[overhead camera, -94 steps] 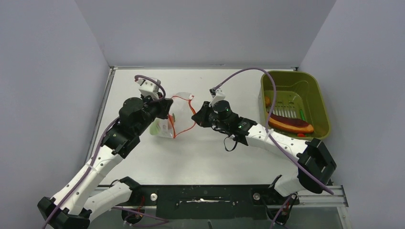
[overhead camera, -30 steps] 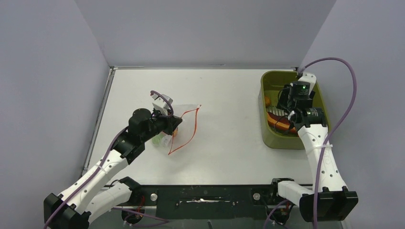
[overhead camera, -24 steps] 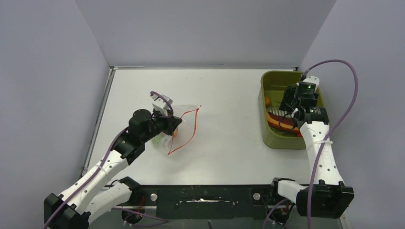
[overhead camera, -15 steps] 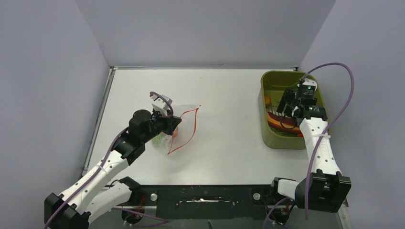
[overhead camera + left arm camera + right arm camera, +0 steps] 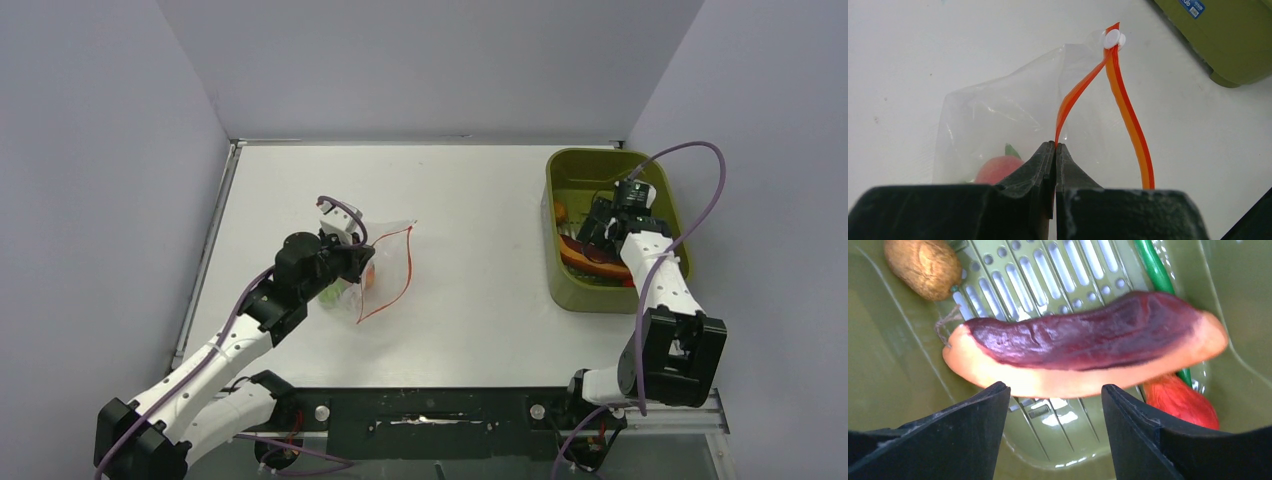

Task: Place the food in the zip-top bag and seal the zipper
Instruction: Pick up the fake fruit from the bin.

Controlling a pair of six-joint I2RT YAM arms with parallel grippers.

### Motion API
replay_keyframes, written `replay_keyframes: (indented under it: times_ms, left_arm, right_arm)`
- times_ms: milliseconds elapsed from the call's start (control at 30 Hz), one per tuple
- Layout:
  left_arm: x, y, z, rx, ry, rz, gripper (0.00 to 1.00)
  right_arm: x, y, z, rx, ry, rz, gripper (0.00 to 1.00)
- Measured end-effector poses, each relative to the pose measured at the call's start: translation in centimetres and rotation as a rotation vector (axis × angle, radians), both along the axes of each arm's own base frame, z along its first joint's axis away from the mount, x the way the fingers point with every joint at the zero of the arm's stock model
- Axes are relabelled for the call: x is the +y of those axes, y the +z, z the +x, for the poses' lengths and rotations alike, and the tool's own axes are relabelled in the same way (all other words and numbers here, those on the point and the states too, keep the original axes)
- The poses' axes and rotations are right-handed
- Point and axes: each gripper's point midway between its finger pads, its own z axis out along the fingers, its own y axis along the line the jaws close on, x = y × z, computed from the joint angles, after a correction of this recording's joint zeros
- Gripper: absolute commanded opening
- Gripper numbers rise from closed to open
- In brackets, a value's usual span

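Bright even light fr. above, soft shadows; glare on tub point(image 5: 1058, 419) floor + bag point(image 5: 993, 107); pics sharp.

The broad middle of the worktop point(image 5: 470, 300), between the zip-top bag point(image 5: 387, 250) toward the left edge and the olive tub point(image 5: 585, 303) by the far right corner, lies open for a gripper to cross. The bag's mouth faces that gap, yet it is only a narrow wedge: the two runs of the zipper point(image 5: 1128, 115) meet at a white slider point(image 5: 1112, 38), and the left gripper point(image 5: 1055, 146) pinches one run, its arm barring the left side. Inside the tub the walls hem the right gripper point(image 5: 1053, 387), whose spread fingers hover over the steak slab's near edge; a red bit point(image 5: 1180, 399) and a green stick point(image 5: 1154, 267) crowd one end.
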Motion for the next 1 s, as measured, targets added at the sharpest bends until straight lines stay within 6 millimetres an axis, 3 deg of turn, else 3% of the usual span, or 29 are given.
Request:
replay_keyframes:
  times_ms: [167,400,633,833,1000]
  left_arm:
    - [0.0,0.1,0.2,-0.007,0.002,-0.002,0.0]
    - [0.0,-0.6,0.1,-0.013,0.0,-0.001,0.0]
    - [0.1,-0.6,0.3,-0.011,0.015,-0.002,0.0]
    - [0.1,-1.1,0.5,0.011,0.033,-0.007,0.0]
    - [-0.1,-1.6,0.8,0.039,0.038,-0.005,0.0]
  right_arm:
    - [0.6,0.3,2.9,-0.031,0.145,0.019,0.65]
    - [1.9,1.9,8.5,-0.125,0.376,0.024,0.49]
    - [3.0,-0.7,12.7,-0.112,0.535,0.076,0.52]
    - [4.3,-3.7,13.3,-0.07,0.629,0.144,0.63]
    - [5.2,-4.2,13.4,-0.071,0.691,0.179,0.64]
